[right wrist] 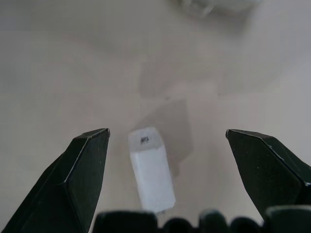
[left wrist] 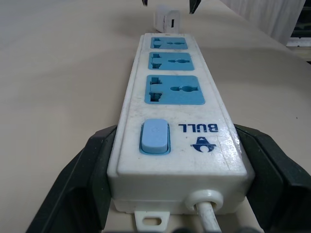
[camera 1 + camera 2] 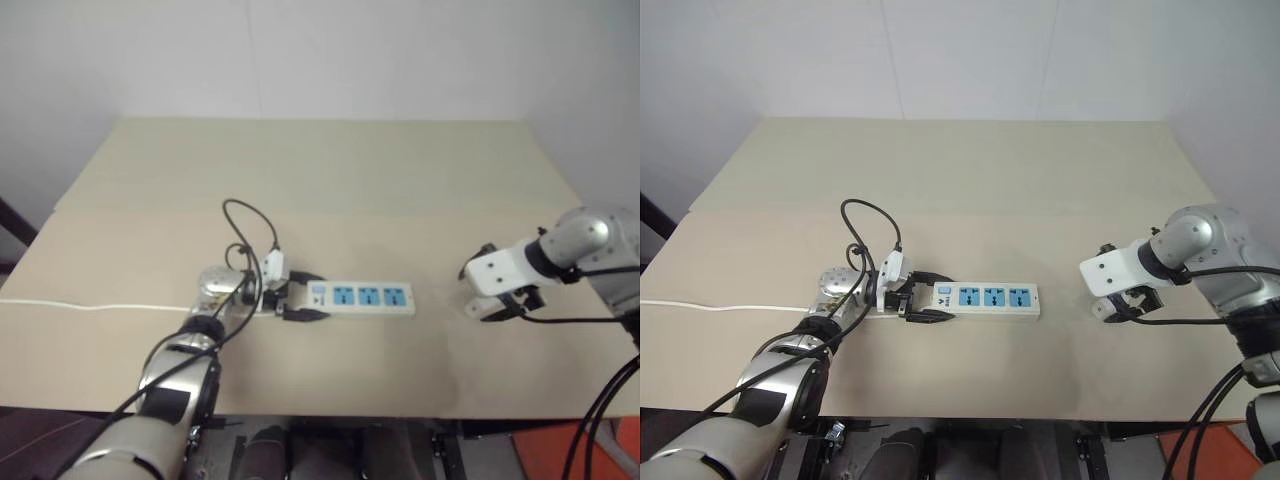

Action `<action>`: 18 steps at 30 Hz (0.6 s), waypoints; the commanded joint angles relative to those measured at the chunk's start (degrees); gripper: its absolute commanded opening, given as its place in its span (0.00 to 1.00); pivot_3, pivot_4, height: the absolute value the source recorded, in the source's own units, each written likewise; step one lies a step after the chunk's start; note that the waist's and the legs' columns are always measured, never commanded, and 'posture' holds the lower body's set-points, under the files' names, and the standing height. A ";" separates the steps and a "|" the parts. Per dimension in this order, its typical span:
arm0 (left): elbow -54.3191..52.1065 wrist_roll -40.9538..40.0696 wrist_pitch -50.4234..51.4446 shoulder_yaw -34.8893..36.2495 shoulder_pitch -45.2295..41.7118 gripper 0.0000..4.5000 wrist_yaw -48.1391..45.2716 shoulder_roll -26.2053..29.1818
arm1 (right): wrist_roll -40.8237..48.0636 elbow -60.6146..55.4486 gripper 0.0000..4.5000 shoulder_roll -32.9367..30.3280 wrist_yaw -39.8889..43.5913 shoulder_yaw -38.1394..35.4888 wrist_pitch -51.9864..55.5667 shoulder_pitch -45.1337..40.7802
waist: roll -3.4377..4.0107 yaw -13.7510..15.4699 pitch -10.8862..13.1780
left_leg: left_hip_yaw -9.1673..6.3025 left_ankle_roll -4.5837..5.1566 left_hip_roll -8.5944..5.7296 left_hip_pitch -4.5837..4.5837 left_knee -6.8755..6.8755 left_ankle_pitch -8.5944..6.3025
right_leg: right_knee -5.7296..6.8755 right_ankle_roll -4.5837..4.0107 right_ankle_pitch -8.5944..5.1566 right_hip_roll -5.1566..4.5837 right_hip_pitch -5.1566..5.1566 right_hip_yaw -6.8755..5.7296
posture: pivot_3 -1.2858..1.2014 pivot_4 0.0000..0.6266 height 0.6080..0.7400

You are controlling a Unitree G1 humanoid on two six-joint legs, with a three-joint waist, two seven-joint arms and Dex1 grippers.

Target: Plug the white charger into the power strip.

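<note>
The power strip (image 3: 365, 298) lies flat on the tan table, a long white bar with three blue sockets. Its blue switch (image 2: 155, 137) is at the end that my left gripper (image 3: 300, 298) is shut on, one black finger (image 2: 82, 179) on each long side. The white charger (image 1: 150, 177) lies on the table beyond the strip's far end, and the left wrist view shows it there (image 2: 166, 19). My right gripper (image 1: 167, 132) hangs open just above the charger, pointing steeply down, with its fingers spread to either side and not touching it.
The strip's thin white cord (image 3: 90, 306) runs off to the table's left edge. A black cable (image 3: 245, 215) loops above my left wrist. The table's front edge is close below the strip. A white wall stands behind the table.
</note>
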 commanded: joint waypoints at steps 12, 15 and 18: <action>-1.34 1.16 -0.59 -0.96 0.56 0.73 0.43 -0.01 | -4.95 8.28 1.00 4.44 1.11 2.55 -10.17 -4.40 | 0.01 -0.07 -0.01 | 0.01 0.00 0.00 0.04 0.00 0.00 | 0.05 -0.01 0.01 0.00 0.01 0.02 | 0.52 0.24 1.00; -1.42 0.64 -0.24 -0.54 0.42 0.73 0.34 -0.16 | -5.79 9.77 1.00 4.97 0.77 2.86 -11.16 -4.91 | 0.01 -0.07 -0.01 | 0.02 0.00 -0.01 0.04 0.00 0.00 | 0.05 -0.01 0.01 -0.01 0.01 0.02 | 0.52 0.24 1.00; -1.65 0.06 0.24 -0.07 0.30 0.73 0.12 -0.31 | -6.55 10.62 1.00 5.20 0.79 3.06 -11.82 -5.18 | 0.01 -0.09 -0.01 | 0.02 0.00 0.00 0.05 0.00 0.00 | 0.05 -0.01 0.01 0.00 0.02 0.02 | 0.52 0.24 1.00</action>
